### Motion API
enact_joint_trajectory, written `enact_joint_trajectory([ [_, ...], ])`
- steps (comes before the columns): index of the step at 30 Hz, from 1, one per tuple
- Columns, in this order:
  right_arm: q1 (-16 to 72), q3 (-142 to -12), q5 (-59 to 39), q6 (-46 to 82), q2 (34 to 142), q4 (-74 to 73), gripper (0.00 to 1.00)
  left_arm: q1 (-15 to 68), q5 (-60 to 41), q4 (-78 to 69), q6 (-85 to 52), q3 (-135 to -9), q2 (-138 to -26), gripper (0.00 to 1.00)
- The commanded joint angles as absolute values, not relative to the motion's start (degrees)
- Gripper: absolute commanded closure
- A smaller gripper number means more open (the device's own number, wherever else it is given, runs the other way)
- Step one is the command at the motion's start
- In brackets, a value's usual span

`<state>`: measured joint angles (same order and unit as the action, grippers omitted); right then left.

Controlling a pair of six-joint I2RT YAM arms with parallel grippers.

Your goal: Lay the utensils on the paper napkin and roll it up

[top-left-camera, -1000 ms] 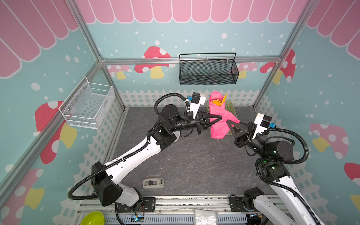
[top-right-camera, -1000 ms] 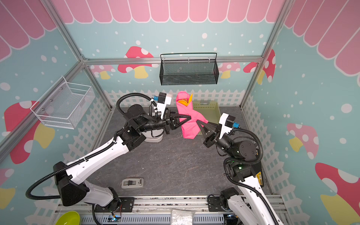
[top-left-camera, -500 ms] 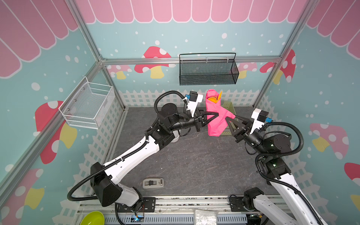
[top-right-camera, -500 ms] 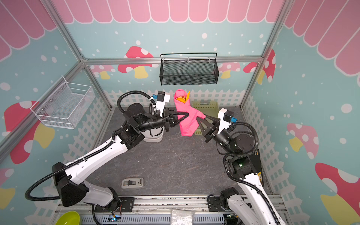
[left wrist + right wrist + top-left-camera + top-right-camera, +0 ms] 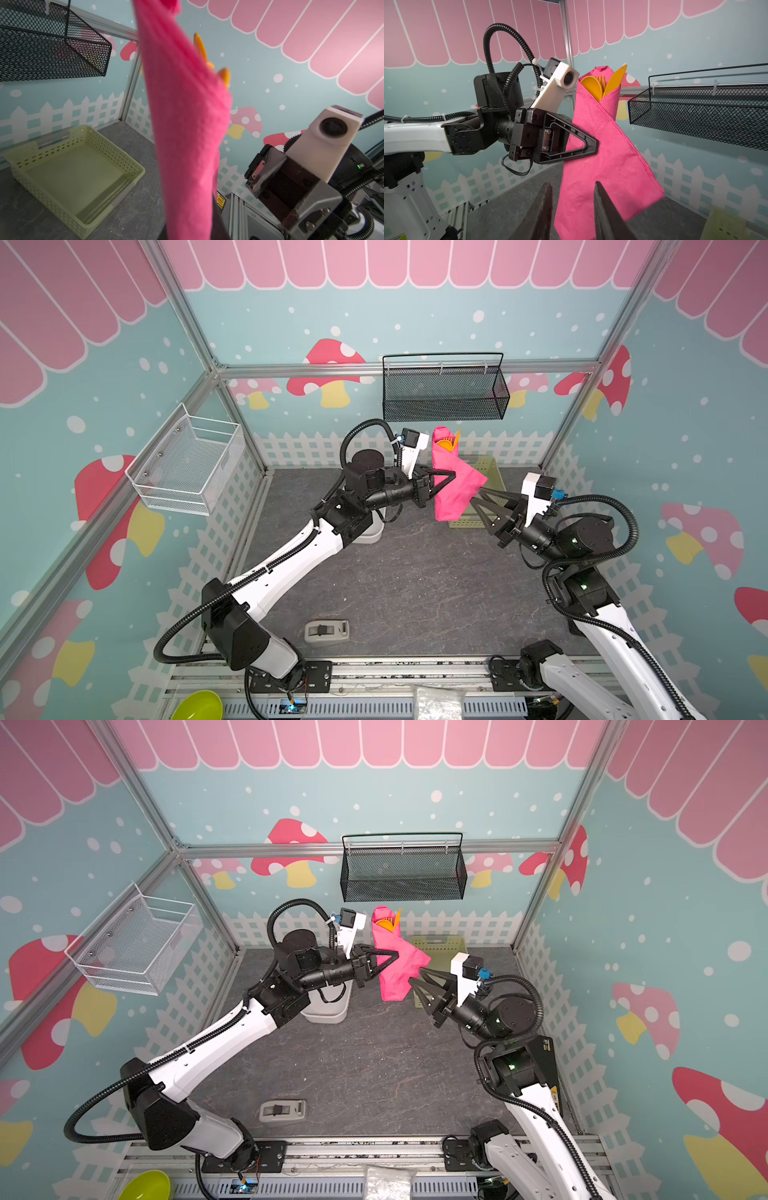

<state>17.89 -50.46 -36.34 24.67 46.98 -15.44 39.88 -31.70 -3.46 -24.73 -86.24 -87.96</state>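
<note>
The pink paper napkin [image 5: 455, 485] [image 5: 397, 969] is rolled into a cone and held upright above the table. The orange utensils [image 5: 448, 443] stick out of its open top. In the right wrist view a spoon bowl [image 5: 591, 87], fork tines [image 5: 601, 80] and a pointed orange blade [image 5: 615, 80] show there. My left gripper [image 5: 446, 479] [image 5: 593, 145] is shut on the middle of the roll from the left. My right gripper [image 5: 476, 495] [image 5: 573, 199] is open, its fingers apart at the napkin's loose lower flap [image 5: 591, 207]. In the left wrist view the napkin [image 5: 187, 124] hides the jaws.
A pale green plastic basket [image 5: 490, 472] [image 5: 83, 176] sits on the table behind the napkin. A black mesh basket [image 5: 444, 393] hangs on the back wall and a white wire basket [image 5: 187, 468] on the left wall. A white container [image 5: 372, 531] stands under the left arm; a small grey device [image 5: 326, 630] lies near the front.
The right gripper has opened and let go of the napkin's lower part. The left gripper has carried the roll a little lower and toward the back.
</note>
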Motion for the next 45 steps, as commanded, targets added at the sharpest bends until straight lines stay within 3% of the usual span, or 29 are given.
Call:
enact_joint_trajectory([
  [1, 17.7, -52.1, -42.8, 25.3, 48.0, -18.4, 0.65, 39.9, -36.5, -8.1, -26.3, -85.9, -88.1, 0.97],
  [24, 17.7, -52.9, -42.2, 25.8, 48.9, -18.1, 0.63, 40.3, -44.4, -16.9, -30.8, -85.0, -88.2, 0.98],
  [38, 17.7, -53.5, -47.2, 27.1, 51.0, -19.6, 0.59, 40.7, -46.9, -20.1, -32.6, -85.1, -88.3, 0.98],
  [45, 17.7, -53.3, -50.3, 28.6, 51.3, -23.1, 0.62, 41.1, -48.3, -21.7, -33.7, -85.3, -88.7, 0.99],
])
